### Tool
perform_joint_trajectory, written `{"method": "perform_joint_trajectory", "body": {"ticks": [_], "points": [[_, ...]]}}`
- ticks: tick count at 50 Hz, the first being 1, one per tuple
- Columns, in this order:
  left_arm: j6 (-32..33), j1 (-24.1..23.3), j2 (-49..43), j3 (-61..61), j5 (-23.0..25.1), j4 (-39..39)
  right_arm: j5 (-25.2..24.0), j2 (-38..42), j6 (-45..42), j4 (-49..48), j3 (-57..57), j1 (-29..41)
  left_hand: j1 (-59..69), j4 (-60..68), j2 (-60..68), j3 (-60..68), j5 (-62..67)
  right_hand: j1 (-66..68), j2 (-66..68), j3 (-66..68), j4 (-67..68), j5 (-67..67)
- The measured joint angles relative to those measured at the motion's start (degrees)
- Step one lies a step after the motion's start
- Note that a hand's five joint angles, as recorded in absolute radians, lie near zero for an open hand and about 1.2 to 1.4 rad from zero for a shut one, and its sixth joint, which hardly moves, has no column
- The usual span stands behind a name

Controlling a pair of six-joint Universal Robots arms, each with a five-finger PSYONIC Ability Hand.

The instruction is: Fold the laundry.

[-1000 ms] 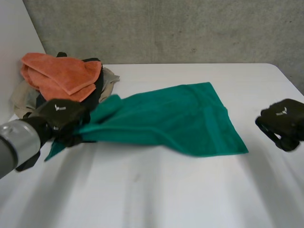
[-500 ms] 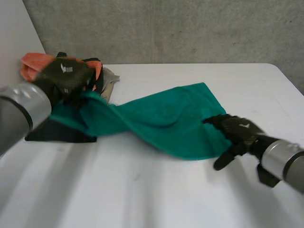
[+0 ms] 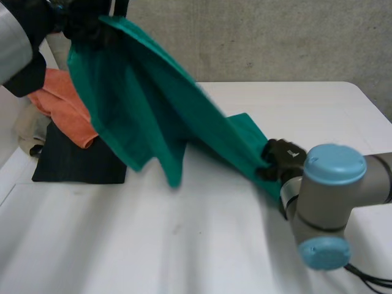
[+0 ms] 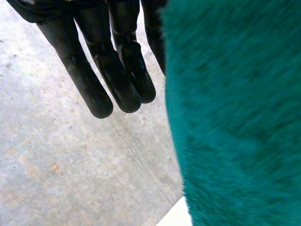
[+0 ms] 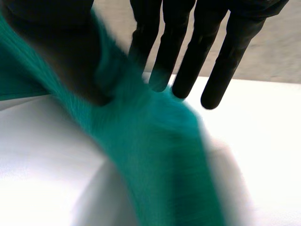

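A green towel (image 3: 141, 104) hangs in the air, stretched from high at the far left down to the table (image 3: 202, 245) at the right. My left hand (image 3: 73, 18) is raised high and pinches the towel's upper corner. In the left wrist view its straight fingers (image 4: 117, 70) lie beside the towel (image 4: 235, 117). My right hand (image 3: 283, 158) is low on the table at the towel's lower end. In the right wrist view the cloth (image 5: 150, 141) runs between the thumb (image 5: 61, 52) and the fingers (image 5: 188, 56), not yet pinched.
A laundry pile lies at the table's far left: an orange towel (image 3: 64, 107), a black cloth (image 3: 76, 162) and a beige cloth (image 3: 27, 131). My right arm's wrist joint (image 3: 327, 202) stands near the front right. A concrete wall rises behind the table.
My left hand rose high with its towel corner, lifting most of the towel off the table. My right hand reached in to the towel's lower right end.
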Motion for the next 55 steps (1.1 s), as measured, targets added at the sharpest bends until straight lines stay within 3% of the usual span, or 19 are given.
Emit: {"method": "perform_joint_trajectory", "body": {"ticks": [1,5,10,13,16,19,21,22,25,31,38,45,52,55], "points": [[-0.34,0.42,0.54,-0.11,0.07,0.05,-0.36,-0.25,-0.75,-0.24,-0.40,-1.82,0.00,0.00,0.01,0.00,0.00,6.77,7.91,8.16,8.26,8.74],[-0.83,2.30,1.93,-1.24,0.82,0.11,-3.95,-3.76,-4.12,-1.15,-0.03,-7.43,0.00,0.00,0.01,0.00,0.00,6.77,9.43,10.65,11.05,9.55],[-0.94,7.24,3.59,-4.96,4.62,-0.32,-18.00,-16.01,-14.70,0.69,0.65,-18.67,0.00,0.01,0.02,0.00,0.00,6.77,9.43,10.68,11.19,9.55],[-0.80,10.40,3.97,-7.42,8.11,-1.36,-26.61,-23.16,-21.19,7.97,-2.04,-24.70,0.00,0.01,0.02,0.00,0.00,6.77,9.43,10.74,11.28,9.55],[-0.65,12.53,3.92,-9.11,10.81,-2.83,-31.96,-27.73,-25.78,16.49,-5.99,-29.23,0.00,0.01,0.02,0.00,0.00,6.77,9.43,10.86,11.34,9.55],[-0.14,14.35,3.09,-10.83,13.39,-5.57,-36.83,-30.80,-31.00,27.59,-11.68,-33.93,0.00,0.01,0.02,0.00,0.00,6.77,9.43,10.87,11.35,9.56],[0.08,14.61,2.73,-11.19,13.83,-6.28,-37.69,-31.11,-32.07,29.68,-12.75,-34.71,0.00,0.01,0.02,0.00,0.00,6.77,9.43,10.87,11.36,9.55],[0.99,15.02,1.60,-11.97,14.53,-7.96,-40.53,-31.55,-36.19,36.76,-16.32,-37.00,0.00,0.01,0.02,0.00,0.00,6.77,9.43,10.87,11.36,9.55],[3.39,15.16,-0.98,-13.29,14.94,-10.14,-43.07,-30.62,-42.84,45.69,-20.42,-38.86,0.00,0.01,0.02,0.00,0.00,6.77,9.43,10.87,11.36,9.55],[9.56,14.35,-8.75,-14.68,14.01,-10.89,-41.08,-24.22,-53.79,55.17,-24.25,-37.66,0.00,0.01,0.02,0.00,0.00,6.77,9.43,10.87,11.36,9.87],[12.89,12.09,-19.96,-8.62,11.83,-4.78,-33.15,-13.75,-53.21,50.24,-25.83,-31.58,0.00,0.02,0.02,0.00,0.01,6.77,9.43,10.87,11.37,10.50],[11.89,9.59,-29.98,6.46,8.22,12.87,-25.62,-6.62,-40.41,29.22,-30.58,-25.92,0.00,0.12,0.04,0.01,0.54,6.77,9.43,10.87,11.37,10.99],[6.70,8.45,-32.44,16.99,4.92,39.86,-17.70,-7.74,-25.10,-3.20,-32.79,-23.65,0.00,0.20,0.06,0.02,0.54,6.77,9.43,10.89,11.38,10.99],[3.67,8.39,-31.96,17.50,4.21,44.88,-16.63,-8.26,-23.03,-9.79,-32.89,-23.25,0.00,0.20,0.06,0.02,0.53,6.77,9.43,10.89,11.38,10.99]]}}
